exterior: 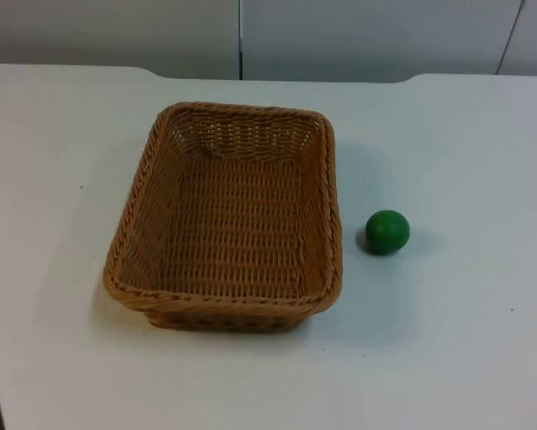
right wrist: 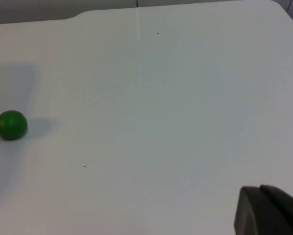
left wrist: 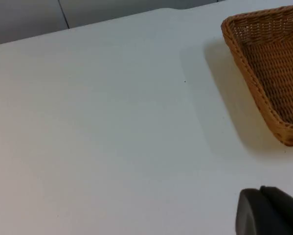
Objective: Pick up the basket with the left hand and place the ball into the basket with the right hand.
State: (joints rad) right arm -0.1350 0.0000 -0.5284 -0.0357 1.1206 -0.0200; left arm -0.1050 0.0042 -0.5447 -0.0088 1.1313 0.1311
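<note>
Black fingertip of my left claw (left wrist: 268,210) sits nearest the lens, hanging over bare white worktop (left wrist: 112,127); can't tell how far it's parted, nothing in it. Same for my right claw (right wrist: 268,210): one fingertip, gap not readable, nothing held. Both arms wait off to their sides.

Wicker basket (exterior: 228,215) sits flat mid-worktop, empty, well apart from my left claw. Green ball (exterior: 387,231) rests on the worktop just beside the basket's right wall, not touching it, well apart from my right claw.

Risks as I judge them:
- ball is round and free, so an off-centre pinch or a nudge on the way down would send it rolling, maybe off the edge.
- basket rim is thick and woven, walls slope out; a shallow bite could slip, or the basket could tip when lifted from one side.
- ball lies close to the basket, so shifting the basket sideways could knock it.
</note>
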